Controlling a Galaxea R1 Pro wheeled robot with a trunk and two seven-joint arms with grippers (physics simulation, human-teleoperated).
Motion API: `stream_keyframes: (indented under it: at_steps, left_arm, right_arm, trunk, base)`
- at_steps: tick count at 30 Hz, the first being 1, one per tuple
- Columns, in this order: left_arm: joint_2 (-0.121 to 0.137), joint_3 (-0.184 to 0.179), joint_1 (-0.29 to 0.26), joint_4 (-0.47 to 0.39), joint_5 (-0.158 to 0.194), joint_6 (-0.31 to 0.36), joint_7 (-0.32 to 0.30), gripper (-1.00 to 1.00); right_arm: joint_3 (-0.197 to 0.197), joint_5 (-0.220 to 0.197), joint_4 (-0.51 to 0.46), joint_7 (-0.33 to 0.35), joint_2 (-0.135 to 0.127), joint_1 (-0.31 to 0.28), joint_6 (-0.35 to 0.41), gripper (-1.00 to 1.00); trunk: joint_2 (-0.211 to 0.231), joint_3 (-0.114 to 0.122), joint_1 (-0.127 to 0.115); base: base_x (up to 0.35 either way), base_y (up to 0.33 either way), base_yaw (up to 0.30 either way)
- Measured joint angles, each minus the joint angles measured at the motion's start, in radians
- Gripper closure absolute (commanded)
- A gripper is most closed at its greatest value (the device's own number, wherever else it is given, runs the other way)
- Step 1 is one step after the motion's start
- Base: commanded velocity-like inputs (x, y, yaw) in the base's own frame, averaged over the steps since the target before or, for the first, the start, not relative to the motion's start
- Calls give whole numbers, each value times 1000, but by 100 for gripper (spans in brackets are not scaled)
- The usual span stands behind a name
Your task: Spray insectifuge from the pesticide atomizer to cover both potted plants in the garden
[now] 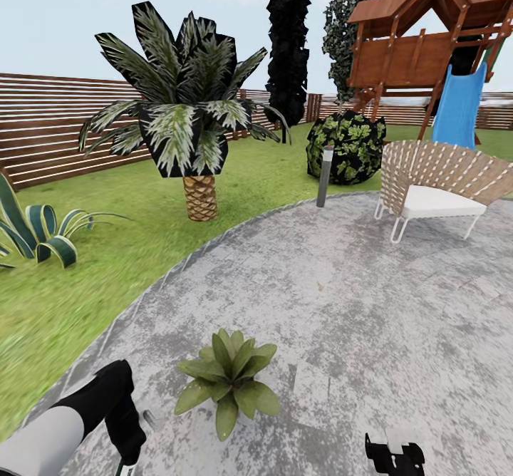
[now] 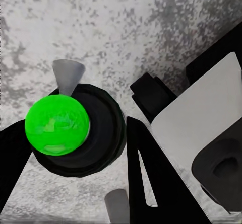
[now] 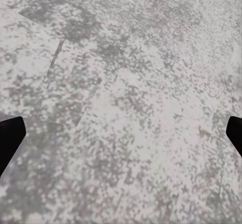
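One potted plant (image 1: 229, 380) sits on the paving (image 1: 370, 305) just beside my left gripper (image 2: 70, 148), which pinches the pesticide atomizer (image 2: 58, 125). My right gripper (image 3: 121, 133) hangs spread over bare stone. Spraying looks in hand; next I should aim the nozzle at those leaves.

Mottled grey paving (image 1: 342, 298); green lawn (image 1: 64, 298); brown slat fence (image 1: 43, 127); pale-speckled green plant (image 1: 228, 380); blue slide (image 1: 459, 105); green-topped black atomizer (image 2: 65, 128).
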Motion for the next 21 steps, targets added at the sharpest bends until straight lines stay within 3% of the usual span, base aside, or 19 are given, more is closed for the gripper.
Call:
stream_keyframes:
  at_steps: [6,21]
  left_arm:
    - [-1,3,-5,-16,-42,-3,-3,100]
    - [-12,-14,-14,-55,-46,-6,-8,100]
  right_arm:
    - [0,0,0,0,0,-1,1,-100]
    - [0,1,0,0,0,-1,1,-100]
  trunk:
    - [0,0,0]
    - [0,0,0]
  base:
    - [0,0,0]
    - [0,0,0]
